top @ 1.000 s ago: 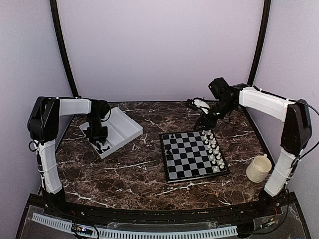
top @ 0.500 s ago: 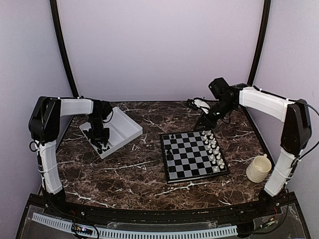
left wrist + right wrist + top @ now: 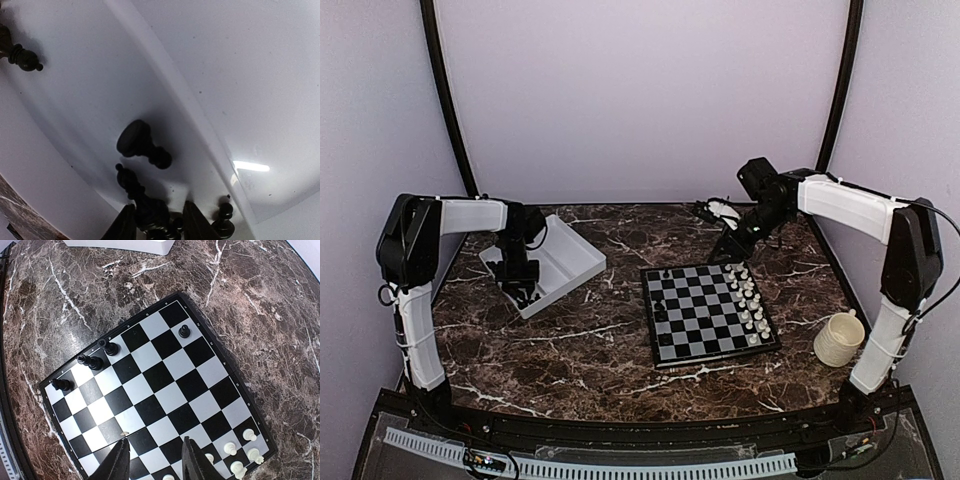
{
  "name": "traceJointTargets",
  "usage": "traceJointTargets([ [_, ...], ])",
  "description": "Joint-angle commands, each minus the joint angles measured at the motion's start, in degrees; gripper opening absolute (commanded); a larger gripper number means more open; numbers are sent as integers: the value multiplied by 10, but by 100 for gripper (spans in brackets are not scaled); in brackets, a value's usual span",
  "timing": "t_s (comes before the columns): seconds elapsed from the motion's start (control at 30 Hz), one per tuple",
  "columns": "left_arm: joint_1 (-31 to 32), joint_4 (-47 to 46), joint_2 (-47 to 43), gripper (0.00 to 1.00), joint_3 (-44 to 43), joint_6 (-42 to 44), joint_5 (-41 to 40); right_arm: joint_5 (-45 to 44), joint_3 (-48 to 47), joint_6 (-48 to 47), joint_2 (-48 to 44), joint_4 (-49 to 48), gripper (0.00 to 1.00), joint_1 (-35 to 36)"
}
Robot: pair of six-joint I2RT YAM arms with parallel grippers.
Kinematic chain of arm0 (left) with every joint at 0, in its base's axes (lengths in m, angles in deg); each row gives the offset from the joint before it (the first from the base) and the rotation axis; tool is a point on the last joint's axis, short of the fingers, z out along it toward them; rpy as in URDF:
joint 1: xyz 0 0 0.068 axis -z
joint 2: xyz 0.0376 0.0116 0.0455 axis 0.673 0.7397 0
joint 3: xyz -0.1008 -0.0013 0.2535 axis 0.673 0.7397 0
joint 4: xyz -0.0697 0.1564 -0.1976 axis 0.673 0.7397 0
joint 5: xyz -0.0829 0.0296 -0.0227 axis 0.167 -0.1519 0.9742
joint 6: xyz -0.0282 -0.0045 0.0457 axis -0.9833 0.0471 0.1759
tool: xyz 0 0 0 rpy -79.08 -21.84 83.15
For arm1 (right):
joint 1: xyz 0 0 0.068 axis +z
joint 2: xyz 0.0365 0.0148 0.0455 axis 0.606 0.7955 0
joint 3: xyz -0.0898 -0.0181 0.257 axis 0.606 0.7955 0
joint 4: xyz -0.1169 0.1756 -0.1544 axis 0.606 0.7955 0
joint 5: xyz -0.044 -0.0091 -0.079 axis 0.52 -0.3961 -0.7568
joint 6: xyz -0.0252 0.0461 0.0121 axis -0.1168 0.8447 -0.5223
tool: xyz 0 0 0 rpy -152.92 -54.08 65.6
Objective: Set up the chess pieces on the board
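Observation:
My left gripper [image 3: 520, 286] is down inside the white tray [image 3: 572, 262]. In the left wrist view its jaws [image 3: 158, 206] stand on either side of a tall black chess piece [image 3: 142, 200]. The piece touches the left finger, and a gap shows on the right, so the gripper is open. More black pieces lie loose on the tray floor [image 3: 250, 75]: a pawn [image 3: 142, 142] and another pawn [image 3: 225, 217]. The board [image 3: 708, 312] holds a few black pieces [image 3: 109, 347] and a row of white ones [image 3: 748, 300]. My right gripper [image 3: 728, 246] hovers open over the board [image 3: 165, 390], its jaws [image 3: 154, 441] empty.
A cream mug [image 3: 839, 337] stands at the right, beside the right arm's base. The tray has a raised divider [image 3: 165, 75] between its two compartments. Dark marble table [image 3: 570, 350] surrounds the board and the tray.
The left gripper has shifted slightly right inside the tray and its jaws have narrowed around the black piece. The right arm has hardly moved.

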Motion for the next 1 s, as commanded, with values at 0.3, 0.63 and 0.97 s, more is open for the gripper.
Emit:
traceJointTargets([
  [0.3,14,-52,6,35,-8,51,4,4,-15,-3,4,3,36,2],
  [0.63,22,-28,-29,39,56,-17,-3,7,-15,-2,11,2,36,2],
  [0.97,30,-15,-32,30,63,-27,-8,8,-18,-3,17,3,36,6],
])
